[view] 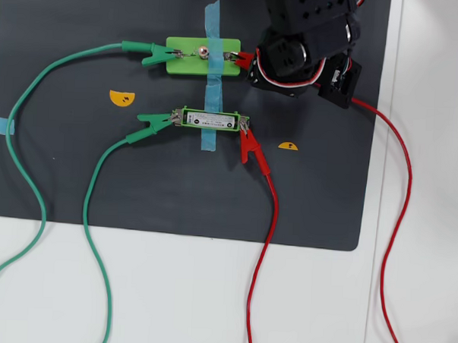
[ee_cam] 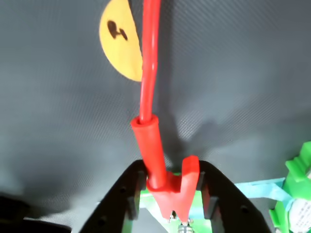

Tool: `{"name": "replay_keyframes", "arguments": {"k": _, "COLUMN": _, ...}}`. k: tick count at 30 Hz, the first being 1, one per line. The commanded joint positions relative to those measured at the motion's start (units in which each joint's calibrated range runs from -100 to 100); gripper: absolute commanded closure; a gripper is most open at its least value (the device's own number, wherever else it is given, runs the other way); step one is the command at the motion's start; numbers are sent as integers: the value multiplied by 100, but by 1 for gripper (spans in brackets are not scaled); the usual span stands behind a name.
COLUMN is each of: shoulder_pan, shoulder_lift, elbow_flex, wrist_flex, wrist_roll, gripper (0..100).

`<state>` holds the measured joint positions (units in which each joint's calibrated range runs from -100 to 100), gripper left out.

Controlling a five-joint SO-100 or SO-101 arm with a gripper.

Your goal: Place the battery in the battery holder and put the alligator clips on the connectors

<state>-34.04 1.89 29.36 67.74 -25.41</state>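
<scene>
Inspector: The gripper [ee_cam: 171, 187] is clamped on the last red alligator clip [ee_cam: 165, 179], its teeth at the connector [view: 231, 58] on the wide green block [view: 203, 56].

Assessor: Risk?

Inspector: Release off-centre and the clip may slip; the slack red wire [ee_cam: 149, 53] could drag it. The battery [view: 208, 120] sits in the battery holder [view: 210, 120], three other clips apparently attached.
</scene>
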Motion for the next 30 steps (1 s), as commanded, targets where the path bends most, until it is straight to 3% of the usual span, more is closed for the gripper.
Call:
{"name": "replay_keyframes", "arguments": {"k": 1, "shoulder_pan": 310, "shoulder_lift": -32, "elbow_flex": -112, "wrist_flex": -57, "wrist_roll": 32, "gripper": 99}}
{"name": "replay_keyframes", "arguments": {"k": 9, "shoulder_pan": 320, "shoulder_lift": -32, "elbow_flex": -112, "wrist_flex": -57, "wrist_roll": -197, "gripper": 99}}
{"name": "replay_keyframes", "arguments": {"k": 17, "shoulder_pan": 239, "shoulder_lift": -219, "elbow_flex": -15, "wrist_flex": -40, "wrist_roll": -223, "gripper": 72}}
{"name": "replay_keyframes", "arguments": {"k": 25, "shoulder_pan": -478, "shoulder_lift": -2558, "elbow_flex": 993, "wrist_flex": 12, "wrist_roll": -171, "gripper": 69}}
{"name": "replay_keyframes", "arguments": {"k": 27, "shoulder_pan": -861, "shoulder_lift": -3656, "elbow_flex": 1397, "wrist_flex": 20, "wrist_roll": 84, "gripper": 69}}
{"name": "replay_keyframes", "arguments": {"k": 30, "shoulder_pan": -619, "shoulder_lift": -5765, "elbow_flex": 1809, "wrist_flex": 29, "wrist_roll": 1189, "gripper": 69}}
